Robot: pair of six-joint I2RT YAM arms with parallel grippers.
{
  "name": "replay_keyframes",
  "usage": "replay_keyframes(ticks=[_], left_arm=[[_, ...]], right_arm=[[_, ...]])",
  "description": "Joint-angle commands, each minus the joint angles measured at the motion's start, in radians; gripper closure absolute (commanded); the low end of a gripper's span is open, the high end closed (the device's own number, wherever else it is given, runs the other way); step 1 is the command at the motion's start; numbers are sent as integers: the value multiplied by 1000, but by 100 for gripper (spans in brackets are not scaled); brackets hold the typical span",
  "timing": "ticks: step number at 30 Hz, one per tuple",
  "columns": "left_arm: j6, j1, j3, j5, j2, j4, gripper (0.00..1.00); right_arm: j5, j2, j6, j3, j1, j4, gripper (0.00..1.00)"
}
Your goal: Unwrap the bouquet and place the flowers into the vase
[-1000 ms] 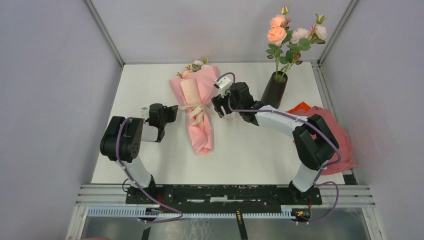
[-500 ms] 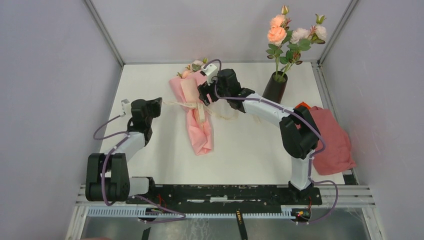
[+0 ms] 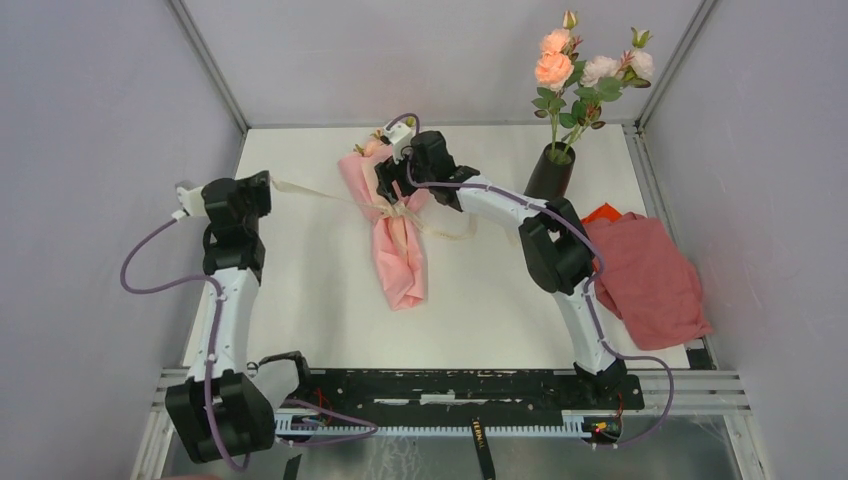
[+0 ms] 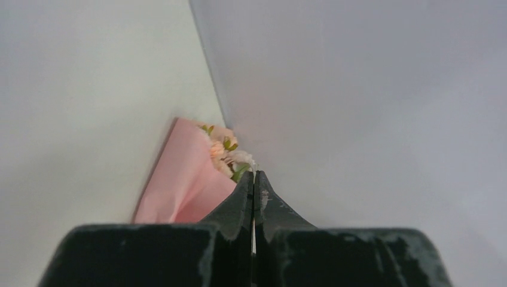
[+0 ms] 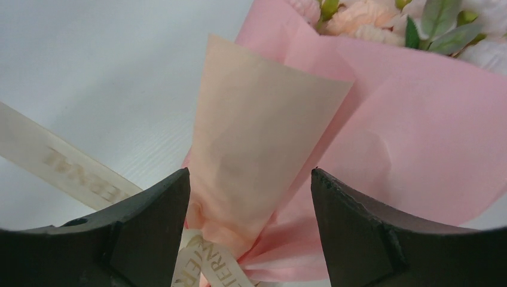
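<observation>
The bouquet (image 3: 400, 250) has light pink paper around a peach inner sheet (image 5: 257, 131), small peach and cream blooms (image 5: 359, 18) with green leaves, and a cream ribbon (image 5: 66, 167) with gold lettering. The vase (image 3: 548, 180) is matte black, its roses (image 3: 590, 65) peach, pink and cream on green stems. The cloth (image 3: 650, 280) is darker pink-red with an orange piece (image 3: 600, 213), the table (image 3: 490, 300) white, the walls (image 3: 90, 200) pale grey, the arms (image 3: 228, 310) white and black with purple cables (image 3: 150, 285).

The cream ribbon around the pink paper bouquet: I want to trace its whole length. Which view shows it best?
Top external: the cream ribbon runs taut from the shut left pincer to the pink paper bouquet. Right wrist shows only a lettered stretch; left wrist, hardly any.
</observation>
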Motion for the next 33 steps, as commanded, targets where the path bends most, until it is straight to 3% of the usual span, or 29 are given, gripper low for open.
replay_keyframes(ticks=[1,11,20,21,23,26,27,33], left_arm=[[69,47,120,22,-103,-127,98],[148,146,406,64,-163,-362,98],[160,149,418,106,-163,-346,97],[161,150,405,116,-155,-329,93],[162,149,359,171,-143,-280,70],[194,147,280,224,-120,-210,9],[212,147,267,237,-111,-201,1],[317,75,207,320,-79,-115,0]], right_arm=[[-41,14,44,36,4,3,21],[12,-41,17,-44,-3,41,21],[44,-191,29,-241,-21,150,21],[55,-218,29,-286,-23,173,22],[73,-277,30,-360,-22,220,22],[83,-320,14,-403,-22,220,22],[82,-328,10,-406,-22,209,22],[55,-343,10,-468,-6,217,23]])
